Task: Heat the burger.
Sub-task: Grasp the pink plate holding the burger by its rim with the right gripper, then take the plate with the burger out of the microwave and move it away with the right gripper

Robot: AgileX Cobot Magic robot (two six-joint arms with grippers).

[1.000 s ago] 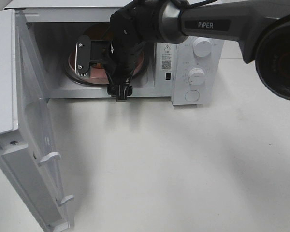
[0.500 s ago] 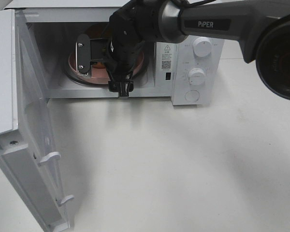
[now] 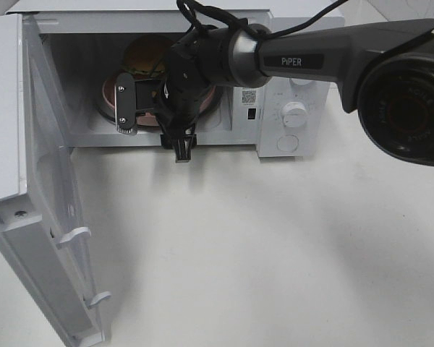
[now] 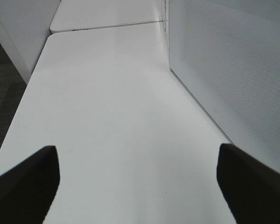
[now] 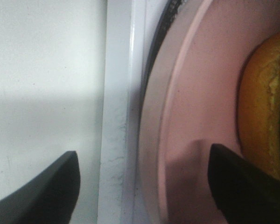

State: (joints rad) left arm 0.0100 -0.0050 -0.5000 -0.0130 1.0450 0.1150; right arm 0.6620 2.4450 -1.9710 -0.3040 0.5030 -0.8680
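The swung-out microwave door [image 3: 36,210] hangs nearest, at about eight o'clock in the high view: smooth white plastic with two small latch hooks on its inner edge. Beyond it the matte white table [image 3: 275,253] runs back to the boxy white microwave [image 3: 289,108], its two round knobs at about one o'clock. The right gripper [image 3: 179,147] sits at the cavity's front lip, jaws spread with nothing between them; its wrist view shows the dark tips straddling the lip and the rim of the round pink plate [image 5: 186,121], not pinching it. The burger [image 3: 146,54] rests on that plate inside the cavity, toward twelve o'clock, glossy golden-brown bun domed on top. The plate looks smooth and slick, lying on a glass turntable. The step in hand appears to be grasping the plate by its rim and drawing it out of the cavity; a straight, level pull-back should avoid catching the door frame. The left gripper [image 4: 135,182] rests beside the microwave's perforated side wall, jaws spread wide over bare table
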